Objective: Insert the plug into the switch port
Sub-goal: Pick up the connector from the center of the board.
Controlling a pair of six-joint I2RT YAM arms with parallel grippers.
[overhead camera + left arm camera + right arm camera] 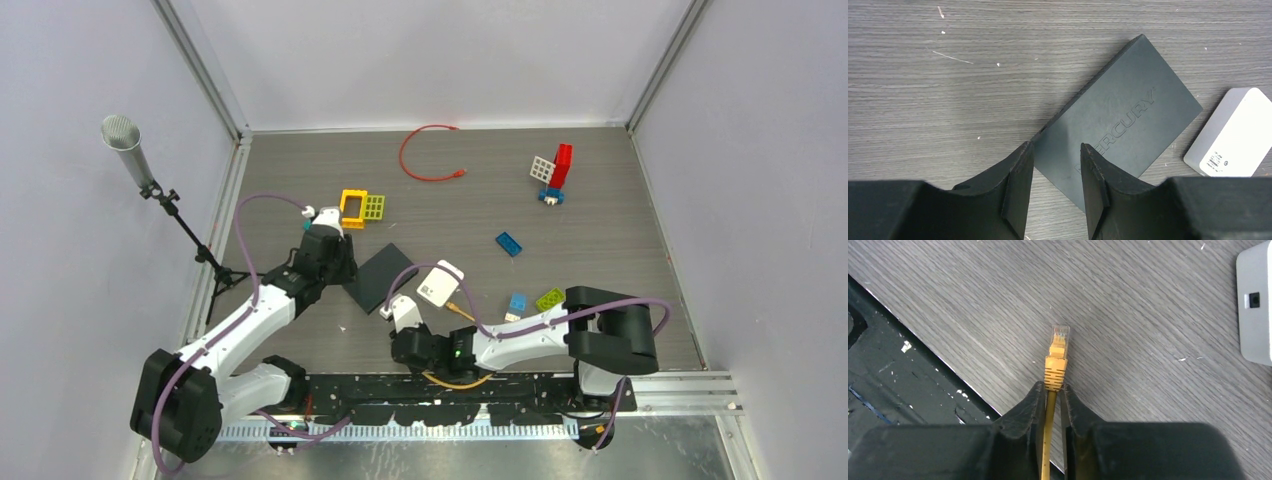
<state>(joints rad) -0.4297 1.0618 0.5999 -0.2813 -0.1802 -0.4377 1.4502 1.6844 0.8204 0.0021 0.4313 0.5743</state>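
Note:
The black switch (385,277) lies flat mid-table, marked MERCURY in the left wrist view (1128,120). My left gripper (1055,146) stands partly open over its near short end, left fingertip at the corner, right fingertip over the top face; contact cannot be told. The port side is not visible. The yellow plug (1059,335), clear-tipped with a ribbed boot, sticks out just above the table. My right gripper (1050,387) is shut on its yellow cable (1049,430) right behind the boot, near the table's front edge. The cable's slack loops by the right arm (455,382).
A white box (438,284) (1255,302) lies just right of the switch, near the right gripper. A red cable (425,155) curls at the back. Toy bricks (352,207) (508,243) (555,170) (535,300) are scattered. A microphone stand (150,180) is at left.

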